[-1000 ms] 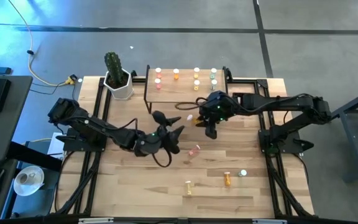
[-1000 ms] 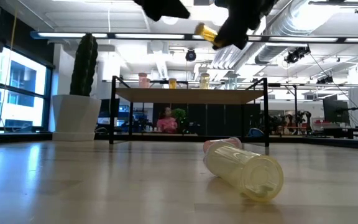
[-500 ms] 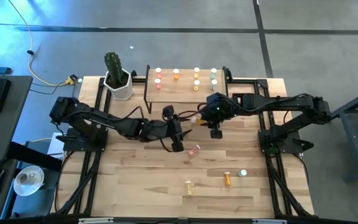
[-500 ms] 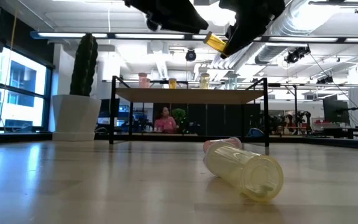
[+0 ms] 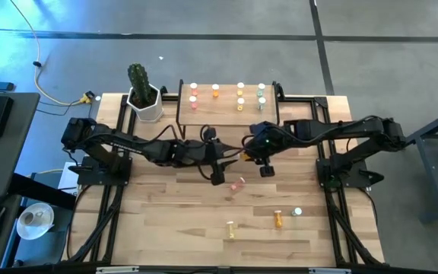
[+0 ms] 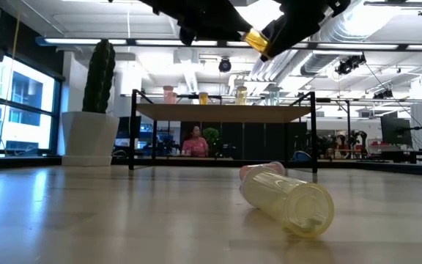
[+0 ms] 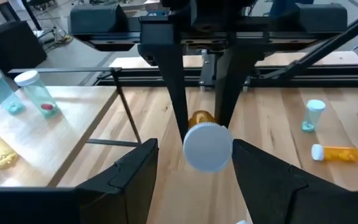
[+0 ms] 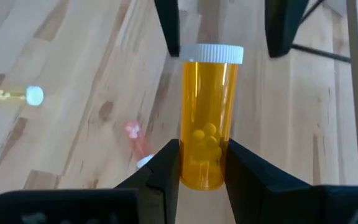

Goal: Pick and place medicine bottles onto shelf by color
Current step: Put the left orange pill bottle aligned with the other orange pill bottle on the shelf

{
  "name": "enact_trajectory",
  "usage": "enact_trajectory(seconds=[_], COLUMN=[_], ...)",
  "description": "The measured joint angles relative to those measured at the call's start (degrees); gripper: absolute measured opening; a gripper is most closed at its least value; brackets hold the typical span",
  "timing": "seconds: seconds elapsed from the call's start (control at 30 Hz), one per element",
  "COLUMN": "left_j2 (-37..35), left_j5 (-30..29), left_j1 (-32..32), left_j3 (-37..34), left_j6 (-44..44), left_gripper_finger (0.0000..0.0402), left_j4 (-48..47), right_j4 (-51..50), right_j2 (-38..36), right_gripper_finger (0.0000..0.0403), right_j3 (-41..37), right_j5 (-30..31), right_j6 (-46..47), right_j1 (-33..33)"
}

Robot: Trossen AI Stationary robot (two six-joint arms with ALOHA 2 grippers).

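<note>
Working from the desk's left edge, I see the cactus in its white pot [image 5: 144,97] near the far left corner, and just beside it the shelf [image 5: 226,113] along the far edge, carrying bottles [image 5: 239,94] with white caps in pink, orange, yellow and pale green. My left arm reaches from the left edge toward the middle, and its left pincer [image 5: 220,152] hangs above the desk with its fingers [image 7: 135,171] about half open, one on each side of the white cap of the orange bottle [image 8: 209,115] without gripping it. That bottle is up in the air over the middle of the desk, in front of the shelf, clamped by its base in the right pincer [image 5: 254,149], whose fingers [image 8: 166,165] are closed tight on it, cap pointing at the left pincer. Nearer the front edge lie a pink bottle [image 5: 239,183], a yellow bottle [image 5: 230,227], another orange bottle [image 5: 278,219] and a pale green bottle [image 5: 298,211], all on the desk.
</note>
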Motion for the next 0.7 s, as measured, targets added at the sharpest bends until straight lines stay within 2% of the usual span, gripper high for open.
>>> enact_trajectory(seconds=[0.2, 0.6, 0.7], left_j2=[0.0, 0.0, 0.0], left_j5=[6.11, 5.66, 5.51], left_j1=[0.04, 0.25, 0.23], left_j3=[0.0, 0.0, 0.0], left_j6=[-0.94, 0.23, 0.69], left_gripper_finger=[0.0195, 0.0194, 0.0183], left_j4=[0.88, 1.37, 1.36], right_j4=[3.79, 2.73, 2.28], right_j2=[0.0, 0.0, 0.0], right_gripper_finger=[0.0092, 0.0092, 0.0092], right_j3=[0.0, 0.0, 0.0], right_j5=[-0.19, -0.19, -0.19], right_j6=[0.0, 1.82, 1.99], right_j1=[0.6, 0.6, 0.6])
